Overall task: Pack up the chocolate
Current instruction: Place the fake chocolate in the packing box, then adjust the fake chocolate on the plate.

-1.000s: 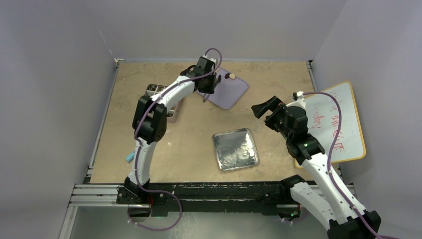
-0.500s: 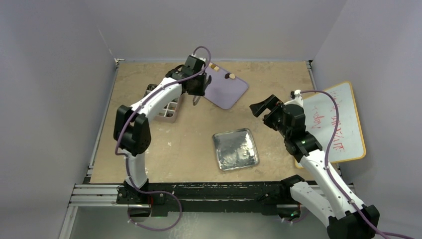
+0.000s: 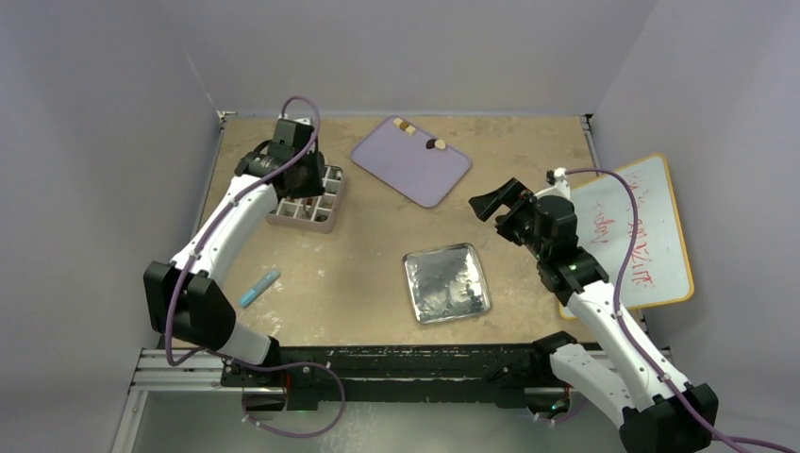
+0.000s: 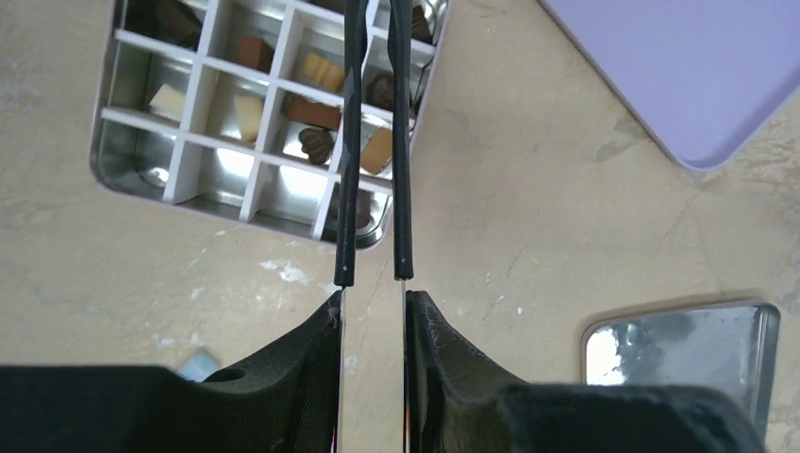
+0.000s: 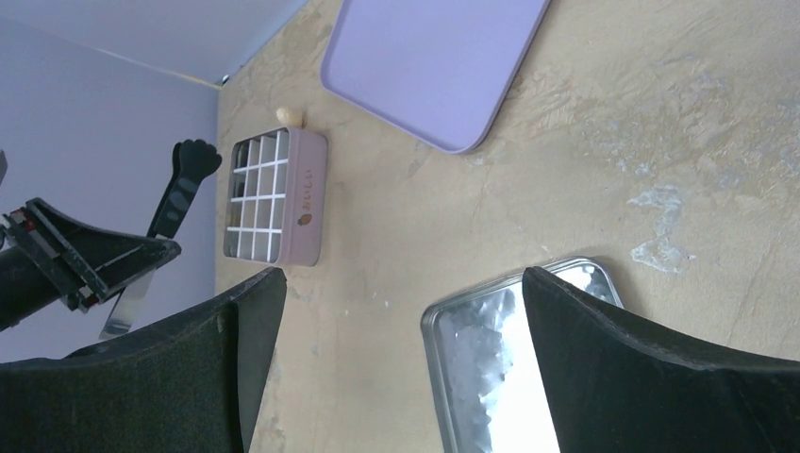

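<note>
My left gripper [image 4: 373, 302] is clamped on the tweezers [image 4: 348, 170], tips over the far-left tin [image 4: 108, 160]. Chocolate [image 4: 315, 111] fills several cells, and a few pieces wait on the purple board [image 3: 415, 175]. I should lower straight into a free cell. My right gripper [image 5: 401, 283] hangs wide, holding nothing.

Brown and cream chocolate pieces [image 4: 311, 111] sit in tin [image 4: 113, 159] compartments; others on lilac board [image 3: 406, 168].
</note>
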